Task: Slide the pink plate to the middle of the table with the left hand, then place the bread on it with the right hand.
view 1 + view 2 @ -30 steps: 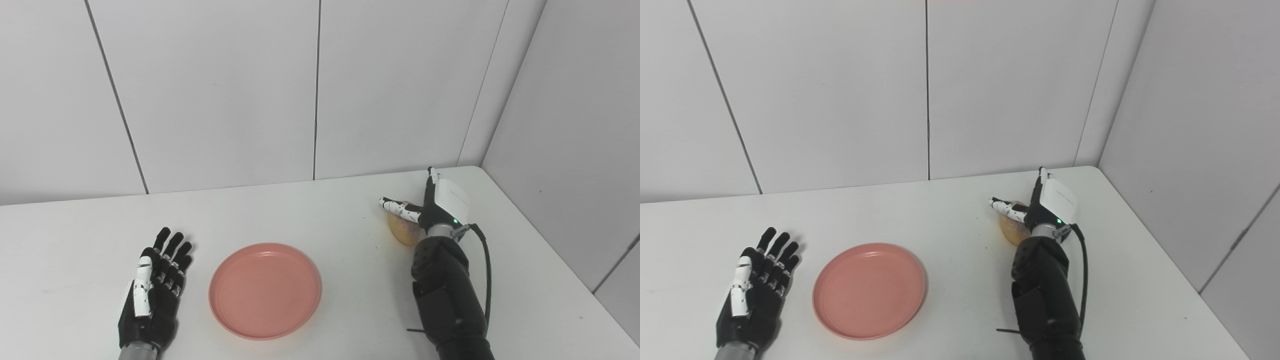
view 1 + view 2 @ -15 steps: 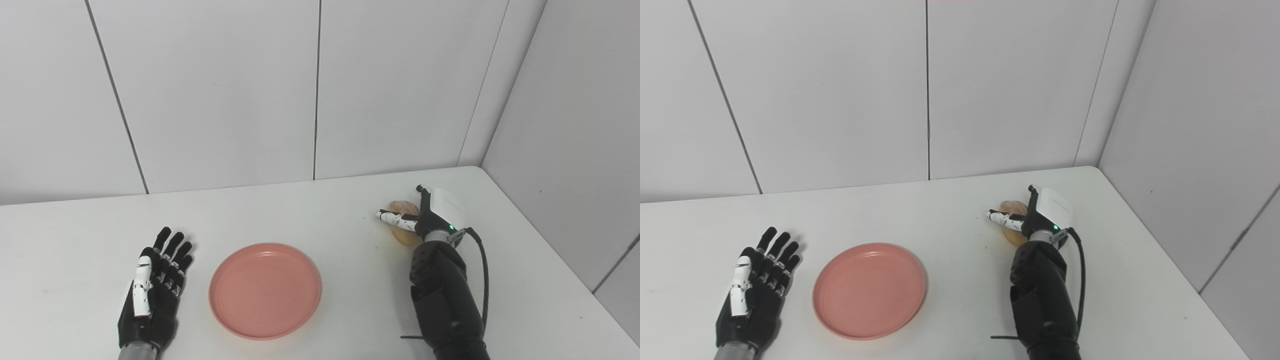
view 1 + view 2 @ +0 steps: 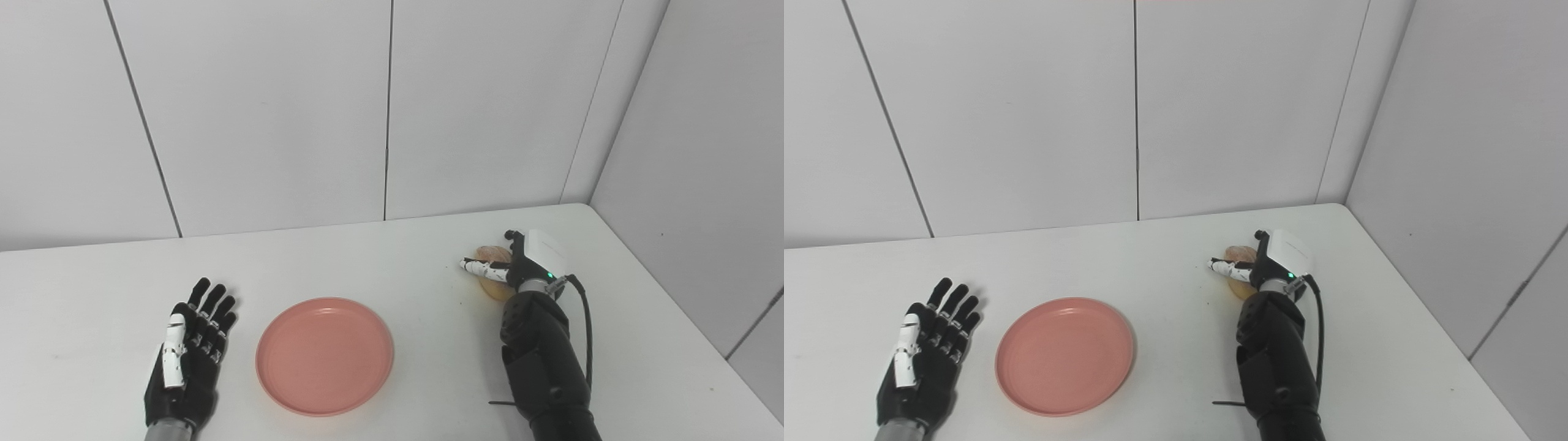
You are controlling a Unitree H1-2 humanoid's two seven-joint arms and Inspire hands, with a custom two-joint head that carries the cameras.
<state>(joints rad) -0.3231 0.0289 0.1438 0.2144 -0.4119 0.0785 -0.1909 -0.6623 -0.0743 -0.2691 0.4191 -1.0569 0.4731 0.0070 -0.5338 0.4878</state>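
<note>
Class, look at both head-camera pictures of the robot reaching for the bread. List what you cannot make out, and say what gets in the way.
- Bread: mostly hidden in both views by the right hand; its full shape is unclear.
- Right hand's grip: fingers lie behind its white back, so contact with the bread cannot be told.
- Left hand: its wrist is cut off by the bottom edge.
- Pink plate: fully visible; only its underside is unseen.

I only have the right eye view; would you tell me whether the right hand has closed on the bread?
Observer: From the left eye view, set further left, the right hand has its thumb across the bread, fingers mostly hidden.
Operator: And the left hand?
Observer: That view shows more table left of the left hand, which lies open beside the pink plate, not touching.
</note>
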